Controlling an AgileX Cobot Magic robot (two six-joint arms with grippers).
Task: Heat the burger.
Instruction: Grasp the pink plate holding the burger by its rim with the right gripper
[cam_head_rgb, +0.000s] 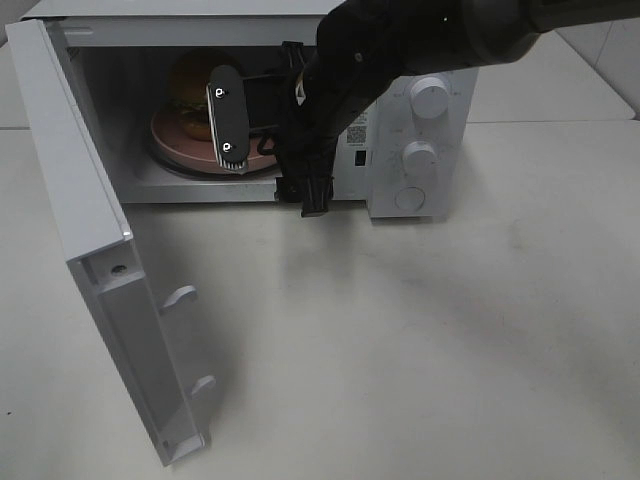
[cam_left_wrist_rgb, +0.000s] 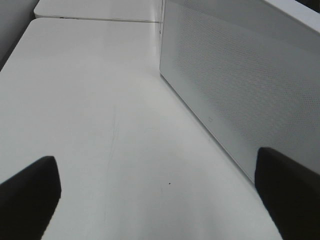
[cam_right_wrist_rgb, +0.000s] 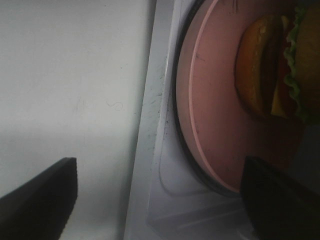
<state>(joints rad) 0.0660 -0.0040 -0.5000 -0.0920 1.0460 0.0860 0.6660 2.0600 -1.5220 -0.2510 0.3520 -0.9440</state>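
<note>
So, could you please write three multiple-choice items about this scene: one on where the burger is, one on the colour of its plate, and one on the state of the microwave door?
1. Where is the burger?
A. on the table in front of the microwave
B. inside the microwave, on the plate
C. held in the right gripper

2. What colour is the plate?
A. pink
B. blue
C. black

3. How is the microwave door?
A. fully shut
B. removed
C. swung open

Answers: 1 B, the burger sits on the plate in the cavity, and the right gripper is open and holds nothing. 2 A, the right wrist view shows a pink rim. 3 C, the door stands wide open to the left.
</note>
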